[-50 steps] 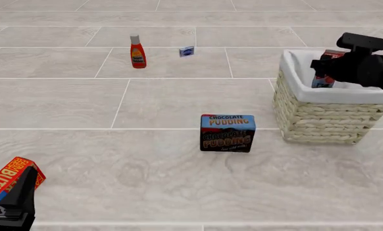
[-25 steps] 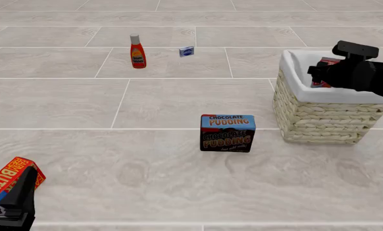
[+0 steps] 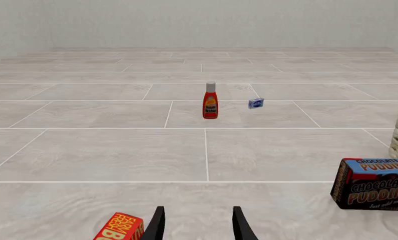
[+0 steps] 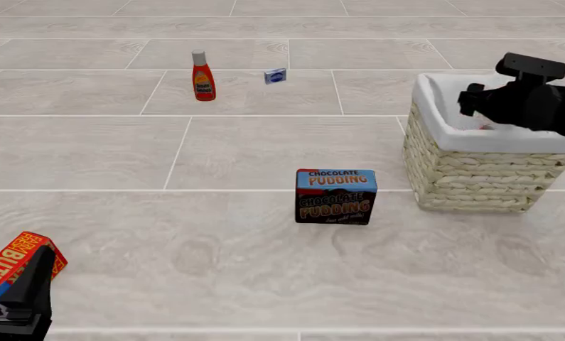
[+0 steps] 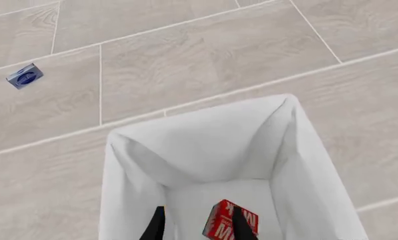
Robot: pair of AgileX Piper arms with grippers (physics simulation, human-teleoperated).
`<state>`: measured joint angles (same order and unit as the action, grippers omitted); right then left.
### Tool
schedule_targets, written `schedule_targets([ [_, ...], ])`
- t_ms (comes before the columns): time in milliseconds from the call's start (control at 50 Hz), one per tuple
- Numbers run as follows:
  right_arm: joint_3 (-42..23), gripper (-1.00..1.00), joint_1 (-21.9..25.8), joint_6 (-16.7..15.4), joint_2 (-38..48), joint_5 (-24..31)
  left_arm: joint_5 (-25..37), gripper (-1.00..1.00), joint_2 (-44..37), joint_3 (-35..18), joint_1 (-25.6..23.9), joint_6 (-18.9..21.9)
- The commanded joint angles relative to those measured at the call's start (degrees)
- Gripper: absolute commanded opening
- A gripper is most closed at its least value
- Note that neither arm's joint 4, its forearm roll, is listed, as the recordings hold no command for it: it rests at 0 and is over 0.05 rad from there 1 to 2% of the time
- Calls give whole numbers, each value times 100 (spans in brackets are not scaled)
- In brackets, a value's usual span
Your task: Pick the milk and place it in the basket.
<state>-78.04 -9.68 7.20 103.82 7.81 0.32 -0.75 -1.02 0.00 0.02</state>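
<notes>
red-topped milk [image 5: 230, 226] inside the basket [image 5: 206, 145] (white-lined), right gripper [image 5: 197, 223] fingers spread, released

- Below the right gripper [image 5: 197, 225], we see only the milk's [image 5: 230, 221] red top; the rest is cut off.
- Beside the left gripper [image 3: 197, 225], the butter box [image 3: 119, 227] is cropped.
- The small blue packet's [image 4: 276, 76] print is unreadable.

Front view: fixed, high on the arms' side, facing forward and down over the whole floor | Left wrist view: low, near the floor, facing far; shares the ketchup bottle [image 3: 210, 101] [image 4: 202, 76] and pudding box [image 3: 373, 184] [image 4: 335, 196] | Right wrist view: close above the basket [image 5: 132, 165] [image 4: 472, 170], looking steeply down; shares small blue packet [image 5: 24, 76] [image 4: 276, 75]
</notes>
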Motion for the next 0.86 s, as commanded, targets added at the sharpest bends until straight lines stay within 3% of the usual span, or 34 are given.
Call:
schedule_targets([
  [20, 59, 100, 8, -15, -164, 12, 1, 100, 2, 0, -1, 0],
  [860, 656, 100, 126, -235, -1586, 53, 0, 100, -1, 0, 0, 0],
])
